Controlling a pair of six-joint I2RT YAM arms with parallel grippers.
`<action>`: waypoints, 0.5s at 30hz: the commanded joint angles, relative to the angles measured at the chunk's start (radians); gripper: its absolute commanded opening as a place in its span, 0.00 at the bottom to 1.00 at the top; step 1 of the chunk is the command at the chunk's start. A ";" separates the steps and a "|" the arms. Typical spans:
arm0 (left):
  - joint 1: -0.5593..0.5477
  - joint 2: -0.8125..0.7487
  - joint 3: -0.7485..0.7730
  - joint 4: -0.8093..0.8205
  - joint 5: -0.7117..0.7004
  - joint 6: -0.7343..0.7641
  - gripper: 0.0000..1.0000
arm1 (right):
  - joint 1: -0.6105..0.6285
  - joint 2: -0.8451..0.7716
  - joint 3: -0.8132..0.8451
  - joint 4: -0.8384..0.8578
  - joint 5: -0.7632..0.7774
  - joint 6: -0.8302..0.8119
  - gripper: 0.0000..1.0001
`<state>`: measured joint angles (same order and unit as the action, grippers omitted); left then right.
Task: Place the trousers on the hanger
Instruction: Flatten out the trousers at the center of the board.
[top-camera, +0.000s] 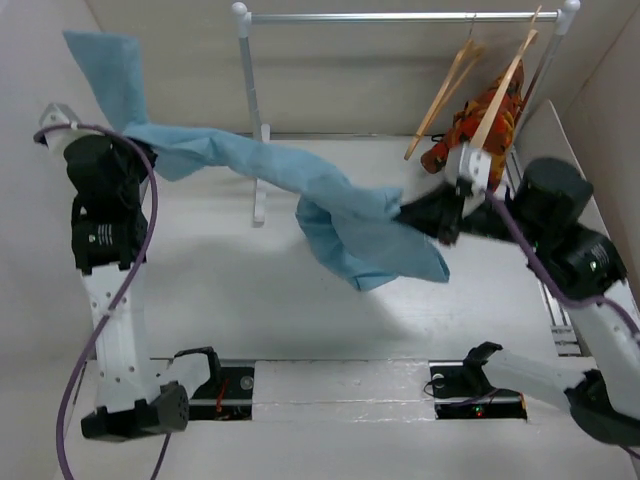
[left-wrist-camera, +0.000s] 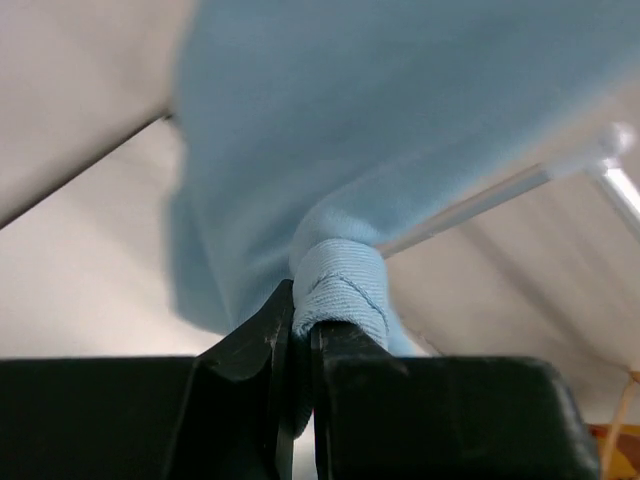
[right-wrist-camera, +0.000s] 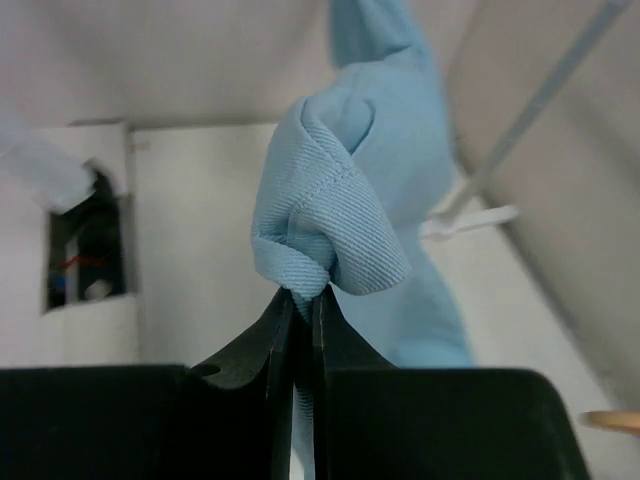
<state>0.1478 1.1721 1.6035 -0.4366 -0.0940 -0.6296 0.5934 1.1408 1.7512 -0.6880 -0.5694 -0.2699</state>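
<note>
The light-blue trousers (top-camera: 300, 175) hang stretched in the air between my two grippers, with a loose fold sagging near the right end. My left gripper (top-camera: 142, 138) is shut on one end of the cloth; the wrist view shows the cloth (left-wrist-camera: 400, 120) bunched between its jaws (left-wrist-camera: 303, 320). My right gripper (top-camera: 408, 213) is shut on the other end; its wrist view shows a fold of the cloth (right-wrist-camera: 335, 220) pinched between its jaws (right-wrist-camera: 303, 300). The bare wooden hanger (top-camera: 447, 88) hangs on the rail at the back right, behind and above the right gripper.
A white clothes rack (top-camera: 400, 17) stands at the back, its left post (top-camera: 250, 110) behind the trousers. A second wooden hanger (top-camera: 503, 90) carries an orange-red patterned garment (top-camera: 480, 125) just behind my right wrist. Enclosure walls stand close on both sides.
</note>
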 joint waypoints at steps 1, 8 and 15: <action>0.004 -0.029 -0.221 -0.103 -0.138 -0.027 0.00 | 0.046 -0.130 -0.331 -0.128 -0.168 -0.060 0.00; 0.004 -0.166 -0.508 -0.140 -0.254 -0.093 0.07 | 0.095 -0.281 -0.719 -0.502 0.028 -0.026 0.00; 0.004 -0.172 -0.468 -0.128 -0.233 -0.047 0.57 | 0.105 -0.336 -0.722 -0.574 0.114 0.004 0.72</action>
<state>0.1471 1.0363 1.0641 -0.6388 -0.3363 -0.7006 0.6891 0.8207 0.9745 -1.2148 -0.4992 -0.2775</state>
